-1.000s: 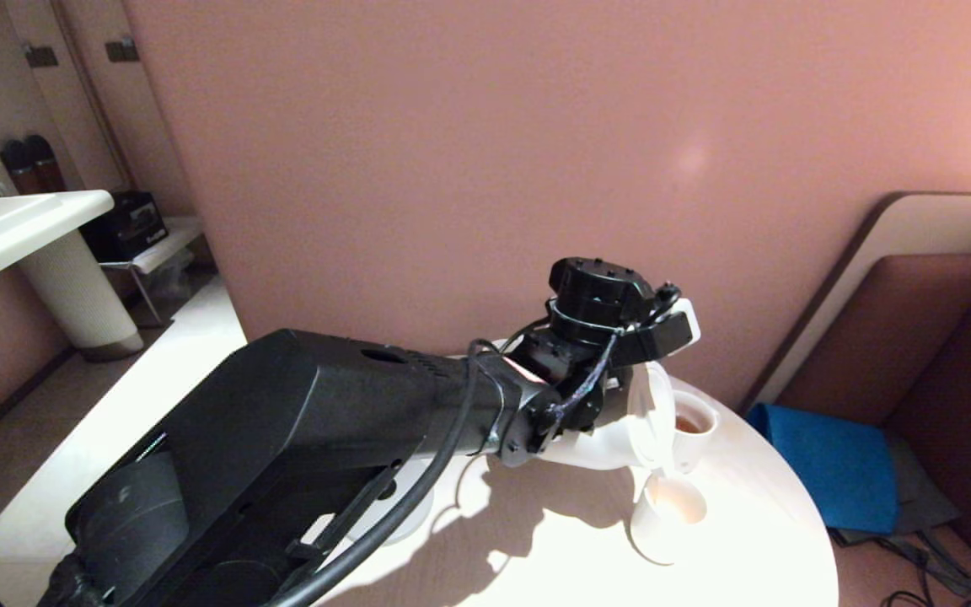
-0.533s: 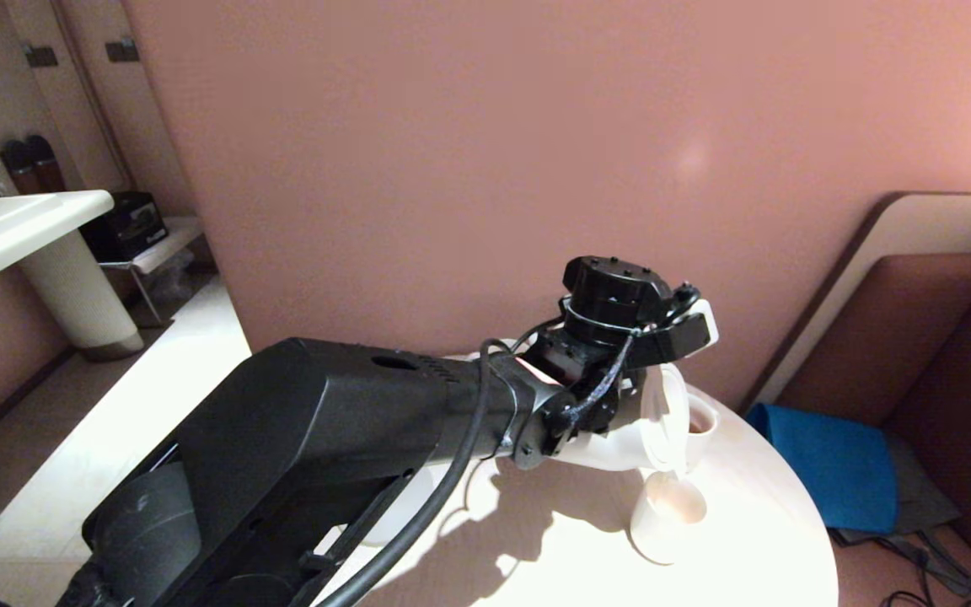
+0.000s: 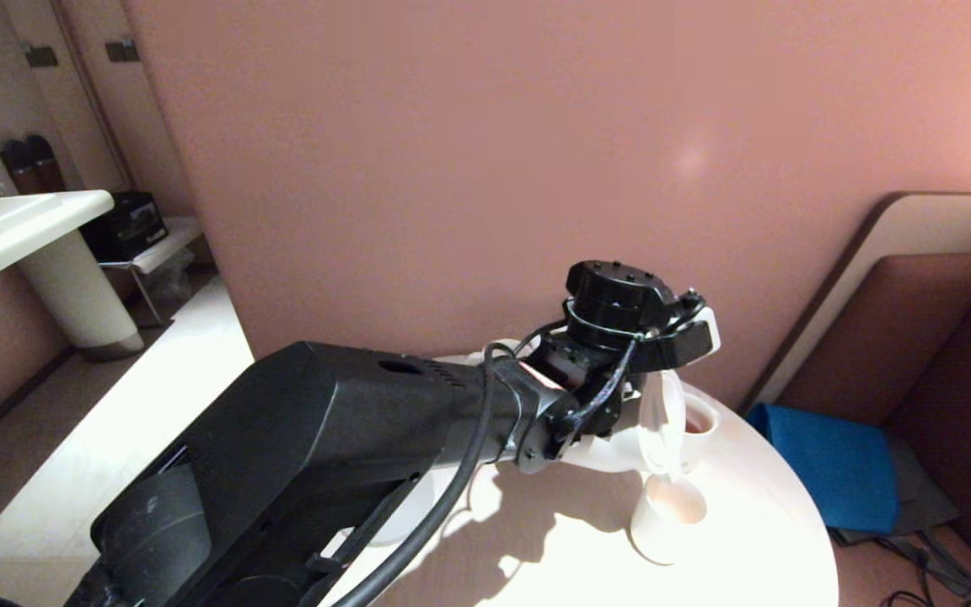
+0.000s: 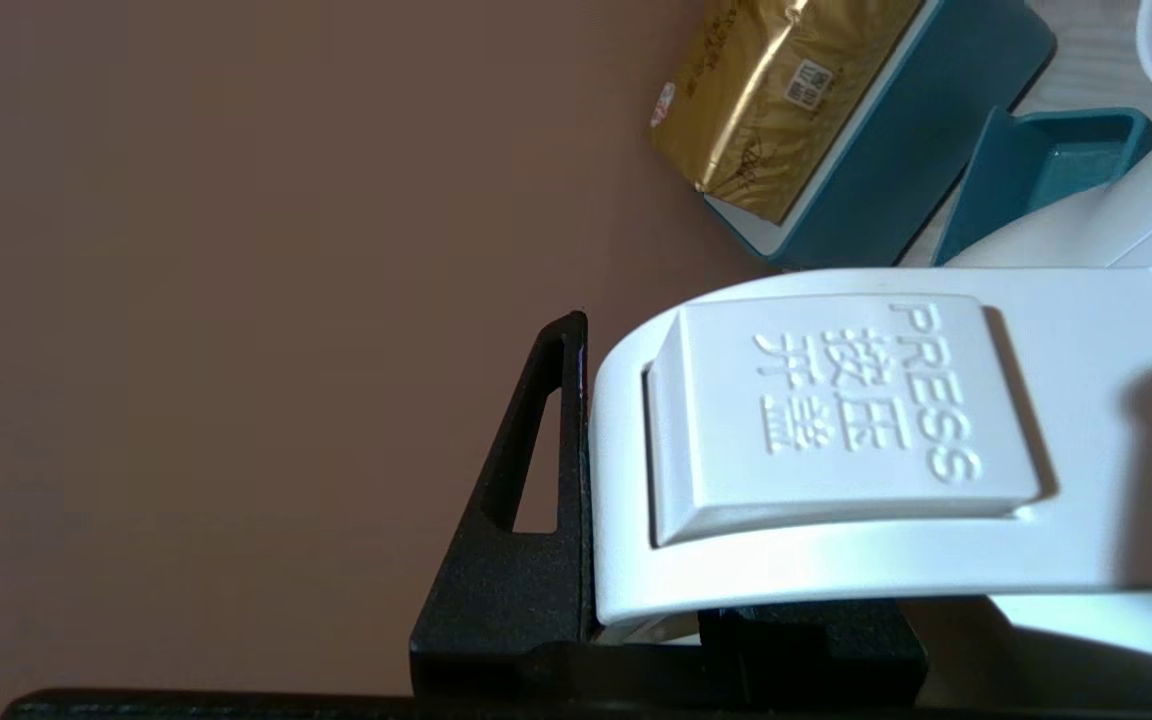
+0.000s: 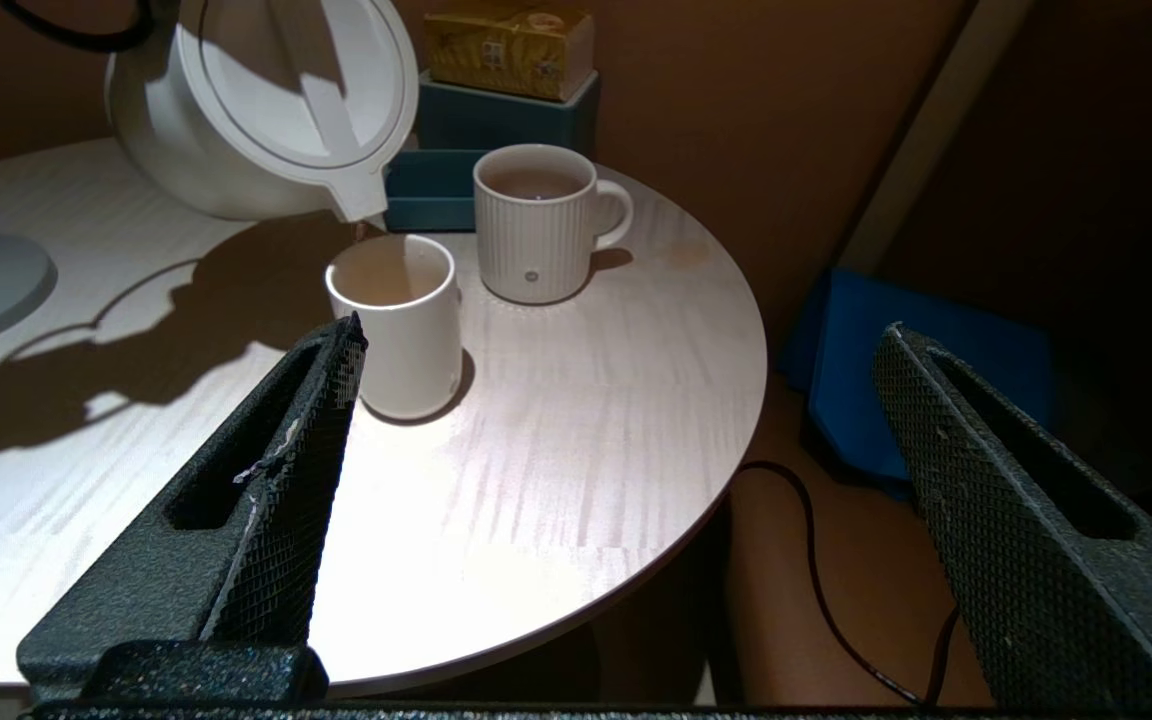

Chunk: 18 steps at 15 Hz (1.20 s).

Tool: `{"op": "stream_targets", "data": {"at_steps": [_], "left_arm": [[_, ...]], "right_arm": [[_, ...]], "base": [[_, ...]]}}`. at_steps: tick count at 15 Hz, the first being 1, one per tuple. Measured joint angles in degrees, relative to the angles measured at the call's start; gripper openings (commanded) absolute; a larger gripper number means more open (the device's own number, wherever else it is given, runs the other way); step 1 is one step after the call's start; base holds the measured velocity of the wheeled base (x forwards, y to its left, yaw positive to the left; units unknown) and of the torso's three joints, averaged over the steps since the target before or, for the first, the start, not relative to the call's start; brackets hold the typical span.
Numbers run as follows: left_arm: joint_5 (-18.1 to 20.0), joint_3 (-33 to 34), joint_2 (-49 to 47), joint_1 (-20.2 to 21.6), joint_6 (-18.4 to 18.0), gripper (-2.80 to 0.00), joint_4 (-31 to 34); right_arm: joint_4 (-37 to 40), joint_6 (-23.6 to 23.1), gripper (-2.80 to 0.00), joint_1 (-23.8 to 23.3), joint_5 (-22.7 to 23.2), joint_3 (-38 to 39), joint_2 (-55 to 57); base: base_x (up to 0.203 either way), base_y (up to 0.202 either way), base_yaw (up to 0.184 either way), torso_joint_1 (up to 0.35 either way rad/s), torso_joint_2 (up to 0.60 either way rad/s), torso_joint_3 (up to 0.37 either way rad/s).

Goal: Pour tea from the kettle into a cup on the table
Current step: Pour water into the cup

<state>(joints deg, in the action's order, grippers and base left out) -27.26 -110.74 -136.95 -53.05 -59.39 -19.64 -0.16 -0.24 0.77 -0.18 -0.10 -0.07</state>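
Since earlier: kettle (image 3: 620,447) shifted slightly, still tipped | left gripper (image 4: 636,610) clenched on its handle, spout over cup (image 5: 394,320) on table (image 5: 536,470) | right gripper (image 5: 616,470) parked, spread | risk: overtilt overfills cup.

You are looking at a kettle (image 5: 236,120) of smooth white plastic with a soft sheen, its handle (image 4: 836,450) carrying a matt moulded button with raised lettering. The cup (image 5: 398,325) is showing a smooth, glazed ceramic look, and the mug (image 5: 536,225) a ribbed, glazed one. The table (image 5: 556,450) is showing a pale wood-grain finish, smooth and slightly shiny where light is falling near its edge. The right gripper (image 5: 616,480) fingers are looking like rough, grainy black plastic with a cross-hatched inner face. At the table's far edge a gold packet (image 4: 776,90) is gleaming like foil in a matt teal box (image 4: 896,150).
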Motion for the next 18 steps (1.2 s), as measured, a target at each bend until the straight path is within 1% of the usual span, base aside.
{"op": "stream_targets", "data": {"at_steps": [2, 4, 8, 10, 14, 16, 18], "left_arm": [[0.0, 0.0, -0.1, -0.1, -0.3, -2.8, 0.1], [0.0, 0.0, -0.1, -0.1, -1.7, -2.8, -0.1], [-0.1, 0.0, -0.1, -0.6, -2.2, -2.8, 0.0], [-0.1, 0.0, -0.1, -0.7, -3.6, -2.8, -0.1], [-0.2, 0.0, -0.1, -0.7, -4.1, -2.8, -0.2], [-0.2, 0.0, -0.1, -0.7, -5.2, -2.8, -0.3], [-0.2, 0.0, -0.1, -0.7, -5.5, -2.8, -0.4]], "right_arm": [[0.0, 0.0, 0.0, 0.0, 0.1, 0.0, 0.0], [0.0, 0.0, 0.0, 0.0, 0.0, 0.0, 0.0], [0.0, 0.0, 0.0, 0.0, 0.0, 0.0, 0.0], [0.0, 0.0, 0.0, 0.0, 0.0, 0.0, 0.0], [0.0, 0.0, 0.0, 0.0, 0.0, 0.0, 0.0], [0.0, 0.0, 0.0, 0.0, 0.0, 0.0, 0.0], [0.0, 0.0, 0.0, 0.0, 0.0, 0.0, 0.0]], "base": [[0.0, 0.0, 0.0, 0.0, 0.0, 0.0], [0.0, 0.0, 0.0, 0.0, 0.0, 0.0], [0.0, 0.0, 0.0, 0.0, 0.0, 0.0], [0.0, 0.0, 0.0, 0.0, 0.0, 0.0], [0.0, 0.0, 0.0, 0.0, 0.0, 0.0], [0.0, 0.0, 0.0, 0.0, 0.0, 0.0], [0.0, 0.0, 0.0, 0.0, 0.0, 0.0]]}}
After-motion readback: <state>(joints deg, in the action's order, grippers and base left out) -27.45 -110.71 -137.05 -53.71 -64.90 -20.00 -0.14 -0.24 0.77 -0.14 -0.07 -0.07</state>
